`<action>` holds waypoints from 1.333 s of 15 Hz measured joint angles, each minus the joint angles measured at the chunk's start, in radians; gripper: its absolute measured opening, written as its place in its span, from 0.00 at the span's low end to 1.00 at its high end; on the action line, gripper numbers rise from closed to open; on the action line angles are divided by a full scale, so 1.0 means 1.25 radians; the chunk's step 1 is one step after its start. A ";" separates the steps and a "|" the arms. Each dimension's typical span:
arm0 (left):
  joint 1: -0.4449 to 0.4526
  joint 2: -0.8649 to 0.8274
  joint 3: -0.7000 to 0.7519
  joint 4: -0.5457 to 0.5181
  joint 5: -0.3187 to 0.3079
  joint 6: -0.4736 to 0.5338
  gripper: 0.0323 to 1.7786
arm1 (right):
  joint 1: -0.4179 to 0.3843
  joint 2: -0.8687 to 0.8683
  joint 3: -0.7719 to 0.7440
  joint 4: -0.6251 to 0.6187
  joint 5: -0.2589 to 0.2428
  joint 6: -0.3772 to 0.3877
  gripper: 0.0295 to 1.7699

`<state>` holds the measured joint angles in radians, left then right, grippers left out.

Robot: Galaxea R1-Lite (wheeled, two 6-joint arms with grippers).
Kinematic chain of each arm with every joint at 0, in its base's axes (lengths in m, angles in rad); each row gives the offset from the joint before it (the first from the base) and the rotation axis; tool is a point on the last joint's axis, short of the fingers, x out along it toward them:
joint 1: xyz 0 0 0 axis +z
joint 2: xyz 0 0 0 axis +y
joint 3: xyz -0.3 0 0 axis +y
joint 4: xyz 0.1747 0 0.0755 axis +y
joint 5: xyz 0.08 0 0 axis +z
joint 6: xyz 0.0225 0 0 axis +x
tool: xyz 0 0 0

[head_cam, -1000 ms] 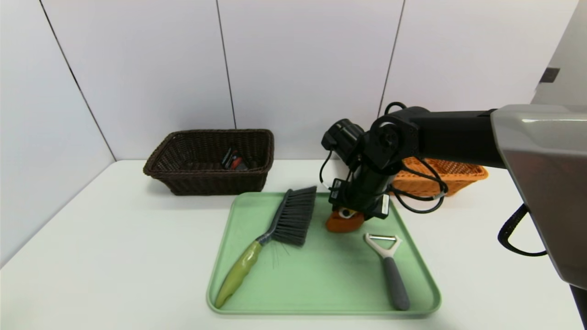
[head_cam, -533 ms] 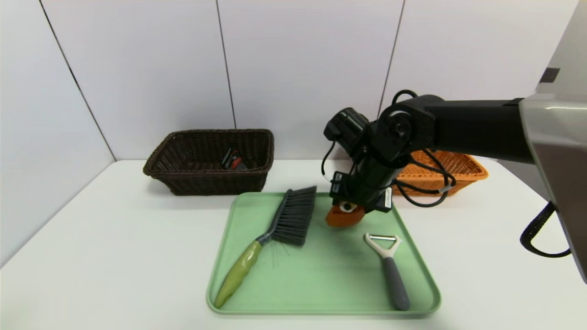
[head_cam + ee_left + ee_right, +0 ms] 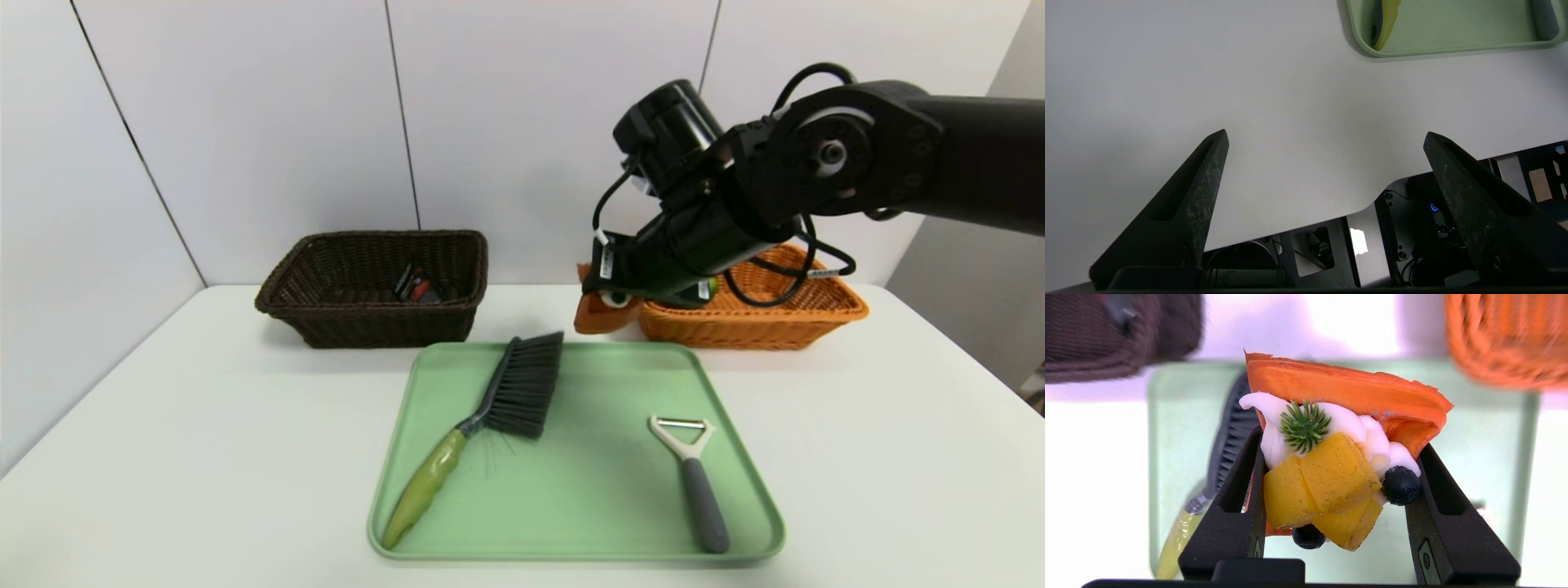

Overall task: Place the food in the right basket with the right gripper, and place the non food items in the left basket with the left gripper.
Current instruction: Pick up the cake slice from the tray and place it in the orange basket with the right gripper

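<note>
1. Right claw (image 3: 608, 300): raised above the surface (image 3: 204, 425), above the far part of the tray (image 3: 571, 523) and just left of the orange basket (image 3: 759, 322). Its fingers (image 3: 1237, 506) pinch a pastry (image 3: 1339, 457) from both sides.
2. Pastry (image 3: 600, 314): an orange folded crust with white cream, yellow cubes, dark berries and a green sprig. Held in the air, clear of tray and basket. In the wrist view the filling faces the camera and the crust's long axis runs across the claw's opening.
3. Left claw (image 3: 1327, 139): raised above the near edge of the surface, fingers spread wide, nothing between them.
4. Tray: green, on the surface before the two baskets.
5. Brush (image 3: 482, 425): lying on the tray's left half, long axis diagonal; green handle toward the near-left corner, dark bristles toward the far middle.
6. Peeler (image 3: 692, 478): on the tray's right half, grey handle toward the near edge, blade toward the far side.
7. Brown basket (image 3: 326, 327): far left on the surface, holding small dark and red items I cannot identify.
8. Orange basket: far right on the surface.
</note>
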<state>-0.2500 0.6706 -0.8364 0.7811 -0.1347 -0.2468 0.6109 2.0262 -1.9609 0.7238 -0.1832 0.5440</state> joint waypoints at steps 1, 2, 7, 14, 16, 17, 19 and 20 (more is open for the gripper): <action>0.000 -0.001 0.001 0.000 0.000 0.000 0.95 | -0.009 -0.013 0.000 -0.017 -0.013 -0.021 0.51; 0.000 -0.001 0.001 0.000 0.000 0.000 0.95 | -0.022 -0.022 0.000 -0.030 -0.027 -0.027 0.51; 0.000 -0.003 0.002 0.000 0.000 0.000 0.95 | -0.149 -0.038 0.000 -0.055 -0.027 -0.048 0.51; 0.000 -0.009 0.003 0.002 -0.001 0.000 0.95 | -0.366 0.011 0.000 -0.082 0.025 -0.053 0.50; 0.000 -0.010 0.002 0.002 -0.001 0.000 0.95 | -0.403 0.041 0.001 -0.082 0.035 -0.051 0.50; 0.000 -0.010 0.001 0.001 0.000 0.000 0.95 | -0.417 0.056 0.001 -0.082 0.043 -0.051 0.50; 0.000 -0.010 0.000 0.001 0.001 0.000 0.95 | -0.436 0.086 0.001 -0.090 0.049 -0.049 0.50; 0.000 -0.011 -0.002 0.001 0.001 0.000 0.95 | -0.442 0.102 0.001 -0.100 0.049 -0.049 0.50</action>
<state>-0.2500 0.6574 -0.8385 0.7826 -0.1340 -0.2466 0.0585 2.1532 -1.9598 0.5983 -0.1215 0.4834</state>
